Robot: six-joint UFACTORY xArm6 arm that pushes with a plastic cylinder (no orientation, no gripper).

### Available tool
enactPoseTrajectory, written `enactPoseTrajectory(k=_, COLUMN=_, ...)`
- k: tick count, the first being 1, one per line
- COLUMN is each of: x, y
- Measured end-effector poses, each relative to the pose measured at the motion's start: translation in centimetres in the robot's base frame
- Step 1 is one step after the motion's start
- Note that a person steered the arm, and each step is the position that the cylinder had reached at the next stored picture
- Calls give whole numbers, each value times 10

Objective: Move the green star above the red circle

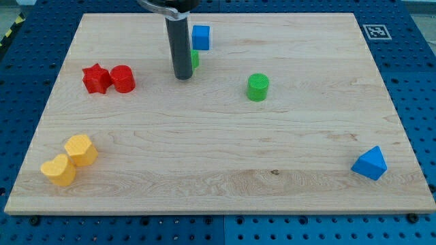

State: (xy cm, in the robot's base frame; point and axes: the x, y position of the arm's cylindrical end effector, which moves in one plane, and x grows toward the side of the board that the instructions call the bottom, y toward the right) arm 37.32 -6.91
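red blocks: two, a red star [96, 78] and a red circle [123, 79], off to the view's left of my tip [182, 77]
green blocks: two, a green block [195, 59] mostly hidden just right of the rod, shape unclear, and a green cylinder [258, 88] further right
blue blocks: two, a blue cube [200, 37] above-right of my tip, a blue triangle [370, 163] far lower right
yellow blocks: two, a yellow heart [58, 170] and a yellow hexagon [81, 150], lower left

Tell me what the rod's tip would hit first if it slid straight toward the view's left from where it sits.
Probably the red circle, with the red star touching it just beyond. My tip sits beside the partly hidden green block, and bare board lies between, though depth is uncertain.
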Motion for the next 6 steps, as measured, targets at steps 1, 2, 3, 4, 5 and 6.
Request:
enactPoseTrajectory(k=1, x=3, y=21)
enactPoseTrajectory(k=2, x=2, y=45)
enactPoseTrajectory(k=3, x=-5, y=39)
enactPoseTrajectory(k=4, x=-24, y=20)
enactPoseTrajectory(k=5, x=-37, y=-5)
enactPoseTrajectory(k=6, x=-51, y=-31)
